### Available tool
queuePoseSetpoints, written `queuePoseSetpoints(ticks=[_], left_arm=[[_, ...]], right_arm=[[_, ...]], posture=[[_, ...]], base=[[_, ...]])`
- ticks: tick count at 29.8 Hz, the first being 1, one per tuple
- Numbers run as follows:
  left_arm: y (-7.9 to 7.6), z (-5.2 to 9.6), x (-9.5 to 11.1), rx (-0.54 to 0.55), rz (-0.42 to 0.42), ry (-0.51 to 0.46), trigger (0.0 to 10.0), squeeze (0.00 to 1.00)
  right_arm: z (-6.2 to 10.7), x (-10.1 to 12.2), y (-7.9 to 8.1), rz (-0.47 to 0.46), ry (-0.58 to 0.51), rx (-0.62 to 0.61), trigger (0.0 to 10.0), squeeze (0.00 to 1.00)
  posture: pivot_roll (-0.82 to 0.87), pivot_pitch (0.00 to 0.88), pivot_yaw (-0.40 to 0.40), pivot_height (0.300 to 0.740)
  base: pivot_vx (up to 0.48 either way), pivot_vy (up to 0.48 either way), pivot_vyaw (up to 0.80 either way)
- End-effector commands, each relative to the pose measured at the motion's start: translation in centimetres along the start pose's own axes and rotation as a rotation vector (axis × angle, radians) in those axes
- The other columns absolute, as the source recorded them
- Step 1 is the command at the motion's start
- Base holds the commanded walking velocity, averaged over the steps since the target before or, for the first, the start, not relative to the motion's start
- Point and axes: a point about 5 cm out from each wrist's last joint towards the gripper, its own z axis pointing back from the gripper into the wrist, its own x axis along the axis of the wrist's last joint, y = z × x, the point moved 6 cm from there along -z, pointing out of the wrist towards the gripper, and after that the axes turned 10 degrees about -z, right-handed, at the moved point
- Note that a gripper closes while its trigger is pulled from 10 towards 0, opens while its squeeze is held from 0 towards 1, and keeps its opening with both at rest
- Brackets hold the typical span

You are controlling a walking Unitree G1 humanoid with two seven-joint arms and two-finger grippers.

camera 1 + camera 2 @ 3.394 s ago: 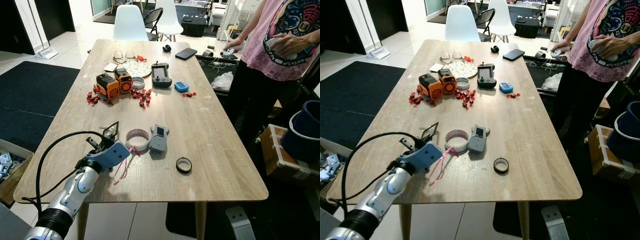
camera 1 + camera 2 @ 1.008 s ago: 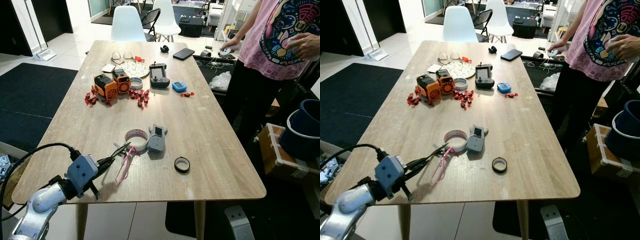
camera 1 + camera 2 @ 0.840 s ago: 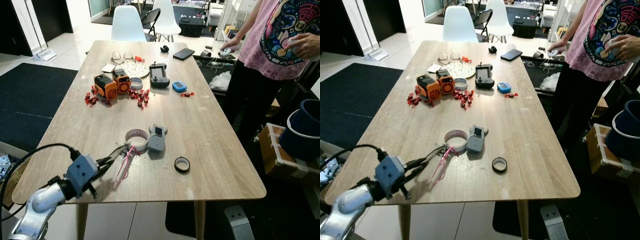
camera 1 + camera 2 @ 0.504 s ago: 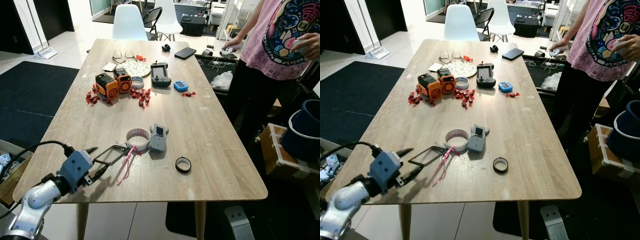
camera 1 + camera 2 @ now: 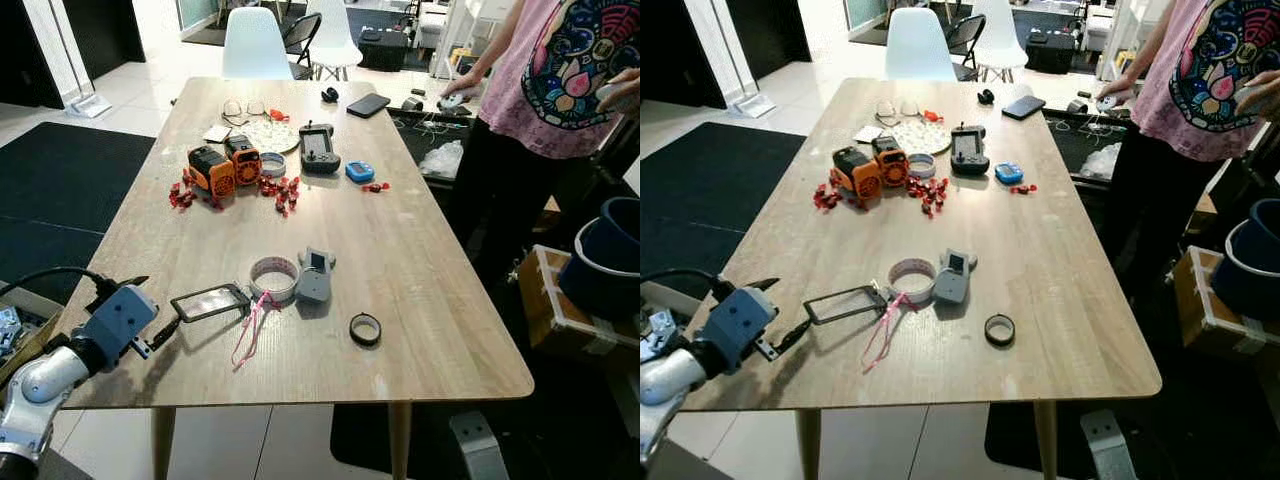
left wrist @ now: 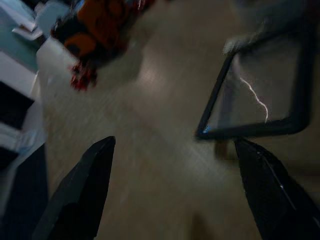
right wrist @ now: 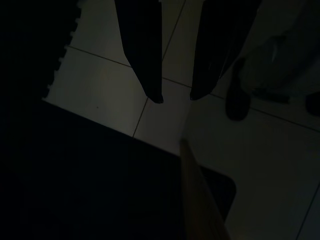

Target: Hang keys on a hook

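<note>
A black rectangular frame (image 5: 210,302) lies tilted, its near end raised, on the wooden table (image 5: 420,250), near the front left. A pink cord (image 5: 247,335) trails from its far corner, where small metal pieces (image 5: 240,291) lie next to a tape roll (image 5: 275,278). My left gripper (image 5: 160,301) is open just short of the frame's near end, with nothing between its fingers. In the left wrist view the frame (image 6: 260,95) lies ahead of the widely spread left gripper (image 6: 174,141). My right gripper (image 7: 174,96) hangs idle over a dim tiled floor, its fingers a little apart.
A grey handheld device (image 5: 315,275) and a black ring (image 5: 365,328) lie right of the tape roll. Orange gadgets (image 5: 225,165), red bits, a controller (image 5: 318,148) and a phone sit farther back. A person (image 5: 570,70) stands at the table's right side. White chairs (image 5: 255,45) stand at the far end.
My left gripper has opened and drawn back toward the table's front-left corner. The black frame, earlier between its fingers, is now free, its near end still off the table.
</note>
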Motion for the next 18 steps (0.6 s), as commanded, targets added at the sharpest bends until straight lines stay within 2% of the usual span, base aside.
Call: queuePoseSetpoints(ticks=[1, 8, 11, 13, 14, 15, 17, 18], left_arm=[[1.0, 0.6, -0.7, 0.000, -0.059, 0.032, 10.0, 0.00], [2.6, 1.2, -1.5, 0.037, -0.086, 0.068, 10.0, 0.00], [3.4, 0.9, -0.8, 0.096, 0.014, 0.028, 10.0, 0.00], [2.1, 0.0, 1.1, 0.053, 0.149, -0.075, 10.0, 0.00], [2.1, 0.0, 1.1, 0.053, 0.149, -0.075, 10.0, 0.00], [0.3, -0.8, 2.8, 0.004, 0.231, -0.149, 10.0, 0.00], [-0.9, -1.6, 3.7, -0.003, 0.279, -0.168, 10.0, 0.00], [-0.9, -1.6, 3.7, -0.003, 0.279, -0.168, 10.0, 0.00]], right_arm=[[0.1, -0.3, 0.0, 0.002, 0.010, 0.001, 10.0, 0.00], [0.1, -0.3, 0.0, 0.002, 0.009, 0.000, 10.0, 0.00], [0.1, -0.3, -0.1, 0.002, 0.010, 0.001, 10.0, 0.00], [0.1, -0.3, 0.0, 0.003, 0.010, 0.002, 10.0, 0.00], [0.1, -0.3, 0.0, 0.003, 0.010, 0.002, 10.0, 0.00], [0.0, -0.3, 0.1, 0.004, 0.011, 0.004, 10.0, 0.00], [0.0, -0.3, 0.1, 0.003, 0.011, 0.004, 10.0, 0.00], [0.0, -0.3, 0.1, 0.003, 0.011, 0.004, 10.0, 0.00]], posture=[[0.05, 0.086, -0.064, 0.740], [0.05, 0.087, -0.064, 0.740], [0.05, 0.088, -0.065, 0.740], [0.05, 0.089, -0.066, 0.740], [0.05, 0.089, -0.066, 0.740], [0.05, 0.090, -0.064, 0.740], [0.05, 0.090, -0.064, 0.740], [0.05, 0.090, -0.064, 0.740]], base=[[0.000, 0.000, 0.00], [0.000, 0.000, 0.00], [0.000, 0.000, 0.00], [0.000, 0.000, 0.00], [0.000, 0.000, 0.00], [0.000, 0.000, 0.00], [0.000, 0.000, 0.00], [0.000, 0.000, 0.00]])
